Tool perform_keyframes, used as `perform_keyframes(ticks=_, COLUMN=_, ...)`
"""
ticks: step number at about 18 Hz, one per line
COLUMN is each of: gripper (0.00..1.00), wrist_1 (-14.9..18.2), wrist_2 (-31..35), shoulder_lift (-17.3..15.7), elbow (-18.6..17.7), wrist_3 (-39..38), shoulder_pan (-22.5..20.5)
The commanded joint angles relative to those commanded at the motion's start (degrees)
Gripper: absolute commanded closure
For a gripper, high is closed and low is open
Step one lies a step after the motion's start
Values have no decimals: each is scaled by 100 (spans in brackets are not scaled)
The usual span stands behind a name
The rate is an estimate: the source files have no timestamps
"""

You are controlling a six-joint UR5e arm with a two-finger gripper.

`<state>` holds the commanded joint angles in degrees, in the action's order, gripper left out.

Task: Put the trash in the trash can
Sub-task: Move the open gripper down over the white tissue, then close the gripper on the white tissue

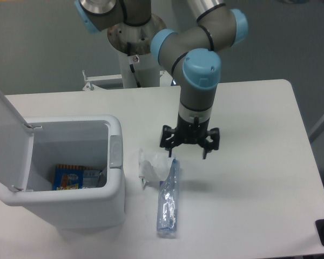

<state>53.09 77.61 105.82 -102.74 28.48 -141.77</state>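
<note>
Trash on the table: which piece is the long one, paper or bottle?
The squashed clear bottle, stretched out toward the table's front edge. The crumpled white paper beside its top end is a short wad, nearer the trash can.

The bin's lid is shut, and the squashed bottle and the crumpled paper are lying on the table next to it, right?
Not quite. The trash can has its lid swung open, as the camera view shows. The rest holds: the squashed bottle and the crumpled paper lie on the table beside it.

White trash can (65, 208) with grey latch (115, 151), blue-and-orange packet (69, 177) inside, white crumpled paper (153, 164), clear bluish-labelled bottle (169, 200), black gripper (186, 151), white table (248, 189).
</note>
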Motion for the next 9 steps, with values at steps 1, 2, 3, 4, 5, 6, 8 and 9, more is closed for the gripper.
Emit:
perform_keyframes(ticks=1, gripper=0, wrist_1=-9, wrist_2=-9, shoulder_lift=9, elbow=-44, wrist_3=-79, shoulder_pan=44)
perform_keyframes(ticks=2, gripper=0, wrist_1=-9, wrist_2=-17, shoulder_lift=44, elbow=-70, wrist_3=-132, shoulder_pan=88)
perform_keyframes(ticks=3, gripper=0, wrist_1=-9, wrist_2=-18, shoulder_lift=79, elbow=-71, wrist_3=-185, shoulder_pan=149)
perform_keyframes(ticks=4, gripper=0, wrist_1=-17, wrist_2=0, shoulder_lift=149, elbow=-71, wrist_3=-237, shoulder_pan=202)
perform_keyframes(ticks=5, gripper=0, wrist_1=-17, wrist_2=35, shoulder_lift=193, elbow=-79, wrist_3=-308, shoulder_pan=255)
perform_keyframes(ticks=6, gripper=0, wrist_1=-17, wrist_2=44, shoulder_lift=228, elbow=-79, wrist_3=-369, shoulder_pan=290)
perform_keyframes(ticks=8, gripper=0, wrist_1=-26, wrist_2=35, shoulder_lift=246, elbow=-79, wrist_3=-431, shoulder_pan=326)
perform_keyframes(ticks=9, gripper=0, wrist_1=-26, wrist_2=44, shoulder_lift=255, elbow=-88, wrist_3=-492, shoulder_pan=334)
